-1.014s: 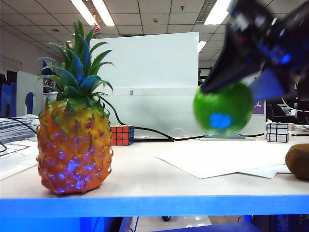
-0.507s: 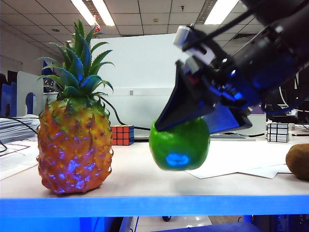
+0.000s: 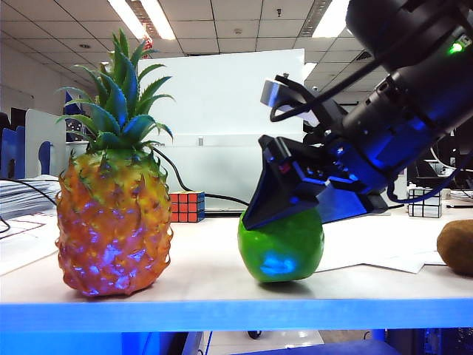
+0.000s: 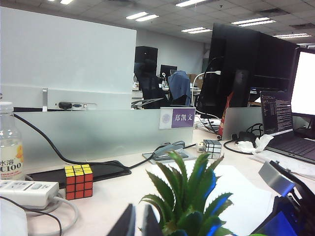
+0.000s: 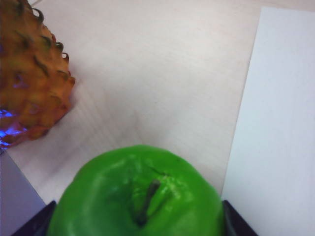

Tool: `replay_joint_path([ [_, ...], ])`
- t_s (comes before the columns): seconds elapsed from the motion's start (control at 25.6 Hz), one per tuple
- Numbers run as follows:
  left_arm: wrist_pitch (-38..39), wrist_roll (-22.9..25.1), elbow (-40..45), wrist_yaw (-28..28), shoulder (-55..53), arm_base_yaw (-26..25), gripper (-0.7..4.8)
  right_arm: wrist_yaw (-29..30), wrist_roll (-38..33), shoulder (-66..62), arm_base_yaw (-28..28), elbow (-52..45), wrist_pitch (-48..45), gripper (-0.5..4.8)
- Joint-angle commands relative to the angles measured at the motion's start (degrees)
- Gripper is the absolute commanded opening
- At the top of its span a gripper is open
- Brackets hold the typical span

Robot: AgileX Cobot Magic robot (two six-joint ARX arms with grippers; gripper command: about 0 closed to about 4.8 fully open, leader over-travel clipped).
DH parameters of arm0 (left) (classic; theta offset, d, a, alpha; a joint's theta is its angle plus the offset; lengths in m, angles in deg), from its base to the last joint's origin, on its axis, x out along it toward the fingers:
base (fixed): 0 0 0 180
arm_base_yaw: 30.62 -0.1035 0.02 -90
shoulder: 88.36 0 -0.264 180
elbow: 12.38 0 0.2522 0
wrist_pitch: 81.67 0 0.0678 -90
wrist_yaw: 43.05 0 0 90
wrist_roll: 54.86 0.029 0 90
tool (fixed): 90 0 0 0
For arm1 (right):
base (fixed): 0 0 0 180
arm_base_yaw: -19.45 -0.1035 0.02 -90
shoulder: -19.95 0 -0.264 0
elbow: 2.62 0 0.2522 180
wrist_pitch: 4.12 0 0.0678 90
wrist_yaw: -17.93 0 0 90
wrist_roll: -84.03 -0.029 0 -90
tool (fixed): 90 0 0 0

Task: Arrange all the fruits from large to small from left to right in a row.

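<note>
One pineapple (image 3: 114,222), one apple (image 3: 281,248), one kiwi (image 3: 456,247), two puzzle cubes, coloured (image 3: 187,206) and silver (image 3: 425,202), one bottle (image 4: 10,140), one power strip (image 4: 27,192).

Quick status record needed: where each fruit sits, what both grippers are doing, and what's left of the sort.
pineapple: upright, far left on the table
green apple: bottom on the table, right of the pineapple, apart from it
kiwi: right edge of exterior view, alone
right gripper: jaws either side of the apple
left gripper: in front and to the left of the pineapple crown, holding nothing visible; state unclear
remaining: release the apple; the kiwi already lies rightmost
</note>
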Motion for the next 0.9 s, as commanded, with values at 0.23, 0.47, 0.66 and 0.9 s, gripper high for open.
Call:
replay_joint_path([
  [0.23, -0.35, 0.20, -0.07, 0.20, 0.09, 0.04, 0.35, 0.02, -0.02, 0.09, -0.07, 0.20, -1.31, 2.65],
  [0.47, -0.13, 0.20, -0.07, 0.20, 0.09, 0.04, 0.35, 0.11, -0.39, 0.17, -0.07, 0.20, -2.36, 4.79],
  [0.66, 0.39, 0.20, -0.07, 0.24, 0.09, 0.04, 0.35, 0.37, -1.05, 0.24, -0.07, 0.24, -5.09, 4.79],
  [0.9, 0.39, 0.20, -0.07, 0.20, 0.09, 0.04, 0.35, 4.81, -5.53, 2.97, 0.00, 2.19, -10.25, 4.79],
])
